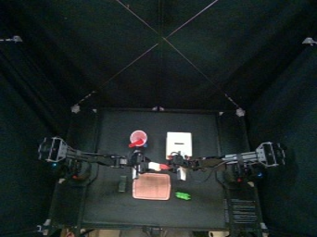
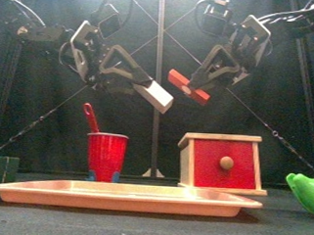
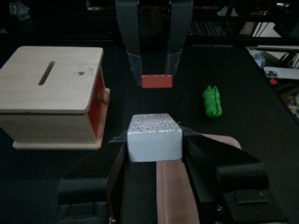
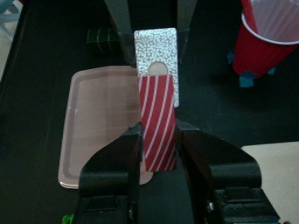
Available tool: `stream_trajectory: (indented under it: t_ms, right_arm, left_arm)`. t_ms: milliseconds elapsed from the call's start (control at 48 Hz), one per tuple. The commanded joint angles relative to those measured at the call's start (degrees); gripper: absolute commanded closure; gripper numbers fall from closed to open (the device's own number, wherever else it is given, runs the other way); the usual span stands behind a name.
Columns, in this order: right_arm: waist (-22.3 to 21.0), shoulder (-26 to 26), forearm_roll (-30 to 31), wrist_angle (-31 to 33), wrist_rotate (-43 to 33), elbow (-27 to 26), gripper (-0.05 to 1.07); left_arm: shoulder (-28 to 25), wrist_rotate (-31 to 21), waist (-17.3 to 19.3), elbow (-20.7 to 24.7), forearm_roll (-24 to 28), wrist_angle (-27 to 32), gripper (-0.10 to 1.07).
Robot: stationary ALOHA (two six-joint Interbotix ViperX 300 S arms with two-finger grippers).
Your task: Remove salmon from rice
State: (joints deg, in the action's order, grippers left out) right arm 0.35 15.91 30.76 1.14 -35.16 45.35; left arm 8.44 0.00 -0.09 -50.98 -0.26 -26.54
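Front view center: left gripper (image 2: 138,86) clamps rice (image 2: 157,94), right gripper (image 2: 207,84) clamps salmon (image 2: 189,88), apart, mid-air above desk (image 2: 142,225); right wrist view shows salmon's (image 4: 156,116) stripes.

One salmon (image 2: 189,88), one rice (image 2: 157,95), one tray (image 2: 117,196).

Rice (image 2: 157,94) left of salmon (image 2: 190,88), both above tray (image 2: 117,196).

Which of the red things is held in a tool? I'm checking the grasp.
The salmon, the small red slab up in the air, clamped in the right tool. The red cup and the red-fronted wooden box stand below it.
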Motion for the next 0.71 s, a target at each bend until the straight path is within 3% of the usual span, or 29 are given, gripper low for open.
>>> stream_trajectory:
  t_ms: [0, 229, 688]
  right_arm:
    - [0.1, 2.2, -0.2, -0.3, -0.1, -0.3, 0.61]
    - [0.1, 2.8, -0.2, -0.3, -0.1, 0.2, 0.61]
    - [0.1, 2.8, -0.3, -0.3, -0.1, 0.1, 0.61]
  left_arm:
    - [2.2, 0.1, -0.4, -0.2, -0.1, -0.4, 0.55]
    - [4.6, 0.1, -0.8, -2.4, -0.1, -0.4, 0.55]
    - [4.8, 0.2, -0.8, -2.4, 0.0, -0.4, 0.55]
